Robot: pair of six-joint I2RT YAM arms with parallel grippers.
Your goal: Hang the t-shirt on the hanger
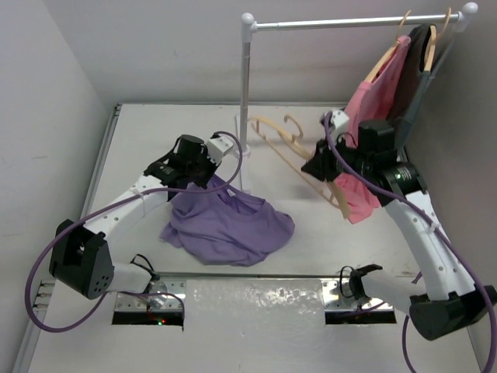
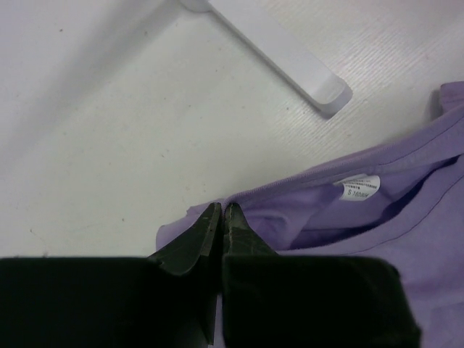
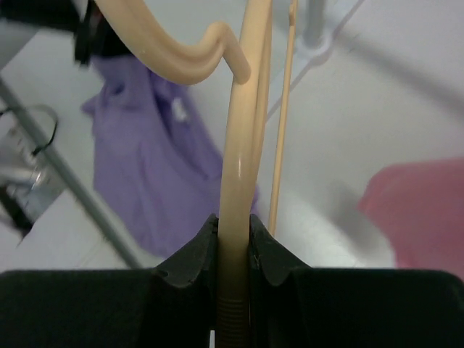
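One purple t-shirt, one gripped hanger

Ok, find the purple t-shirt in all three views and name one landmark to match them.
Top external: the t-shirt lies heaped at lower centre.
Left wrist: lower right, with its collar and neck label showing.
Right wrist: left of centre, behind the hanger.
Shared landmark: the white rack, whose stand shows close by the cloth in every view.
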